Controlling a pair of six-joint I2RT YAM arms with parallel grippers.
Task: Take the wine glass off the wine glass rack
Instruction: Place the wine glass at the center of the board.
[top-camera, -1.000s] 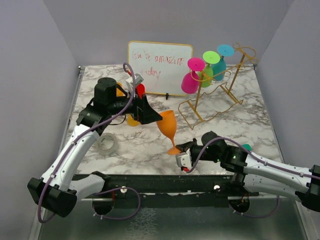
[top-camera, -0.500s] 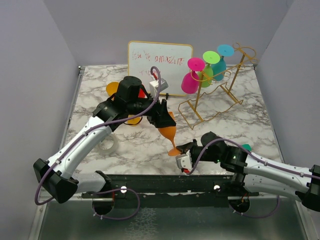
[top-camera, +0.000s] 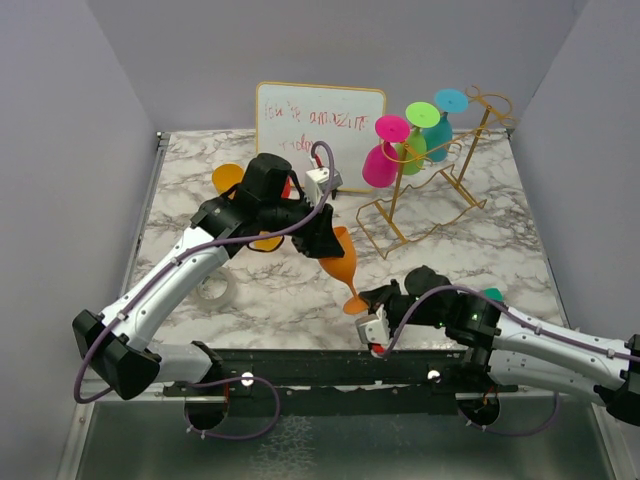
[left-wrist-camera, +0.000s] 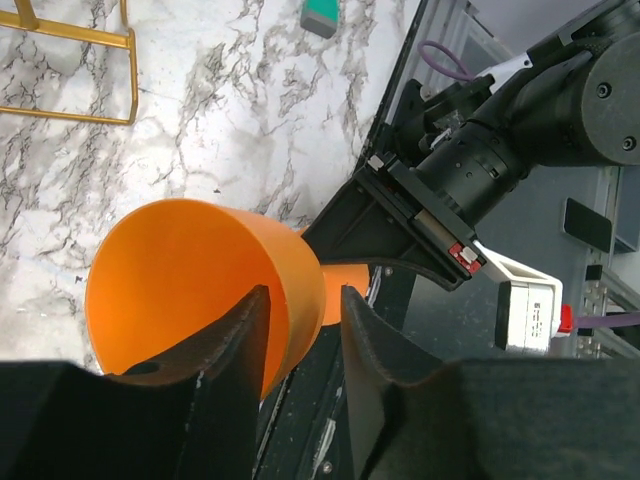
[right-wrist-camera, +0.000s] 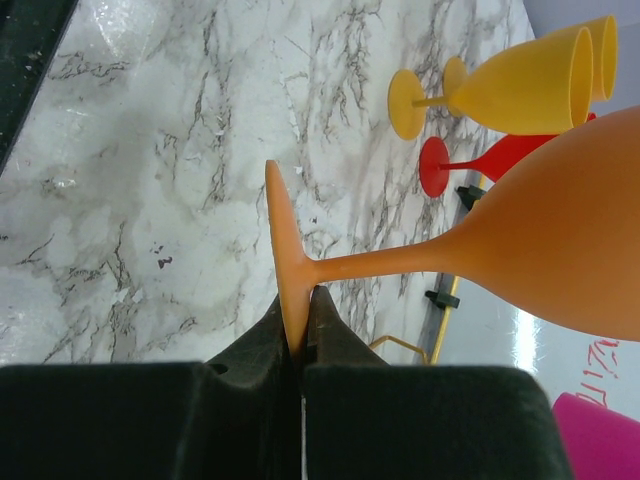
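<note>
An orange wine glass (top-camera: 340, 262) hangs tilted above the marble, clear of the gold wire wine glass rack (top-camera: 440, 195). My right gripper (top-camera: 365, 305) is shut on the edge of its foot (right-wrist-camera: 285, 260), bowl (right-wrist-camera: 570, 230) pointing away. My left gripper (left-wrist-camera: 300, 310) straddles the bowl's rim (left-wrist-camera: 190, 280): one finger is inside the bowl, the other outside with a small gap to the wall, so it is open. A pink (top-camera: 380, 165), a green (top-camera: 412, 150) and a teal glass (top-camera: 438, 130) hang upside down on the rack.
A white dry-erase board (top-camera: 320, 120) stands at the back. Yellow glasses (right-wrist-camera: 510, 95) and a red one (right-wrist-camera: 480, 160) stand on the table behind my left arm. A tape roll (top-camera: 213, 288) sits front left. A small teal object (top-camera: 492, 295) rests beside my right arm.
My left arm shifted a little at the orange glass, and its jaws have narrowed around the bowl's rim. My right gripper kept its hold on the foot.
</note>
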